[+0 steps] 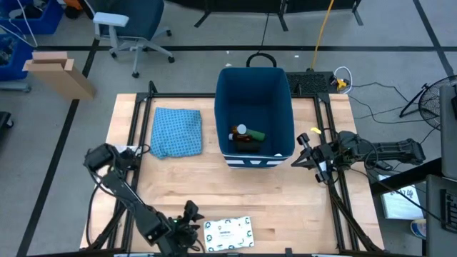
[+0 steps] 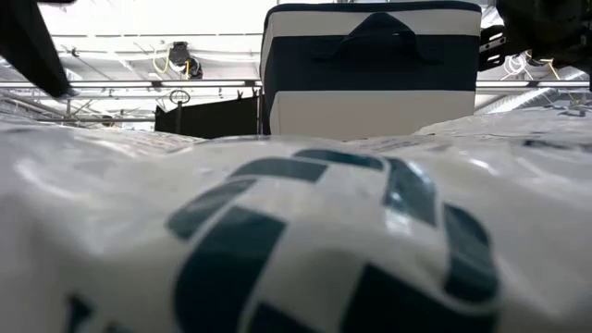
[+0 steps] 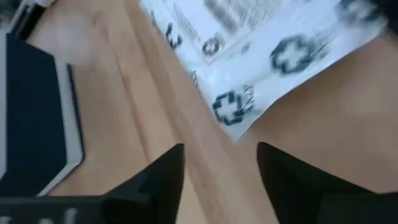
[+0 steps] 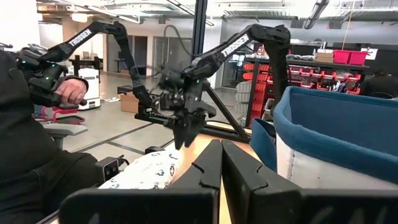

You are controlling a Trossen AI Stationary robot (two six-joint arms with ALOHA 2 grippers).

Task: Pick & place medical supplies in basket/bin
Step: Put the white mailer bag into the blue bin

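Observation:
The dark-blue bin (image 1: pixel 253 93) stands at the table's far middle, its white-striped short side (image 2: pixel 370 102) facing the near edge. A dark bottle with an orange label (image 1: pixel 241 135) and a green cylinder (image 1: pixel 256 133) lie on its floor. No slim red tube shows. The flat white packet with green print (image 1: pixel 228 233) lies flat at the near edge and fills the low view (image 2: pixel 305 231). My left gripper (image 3: pixel 221 168) is open, hovering just left of the packet's corner (image 3: pixel 233 127), pointing down (image 4: pixel 185 140). My right gripper (image 4: pixel 221 162) is shut, waiting right of the bin (image 1: pixel 303 150).
A light blue patterned cloth (image 1: pixel 176 132) lies left of the bin. Bare wood stretches between the bin and the packet. Black frame rails (image 1: pixel 335 193) run along the table's sides. A person sits beyond the table's near edge with a hand (image 4: pixel 69 92) on a control handle.

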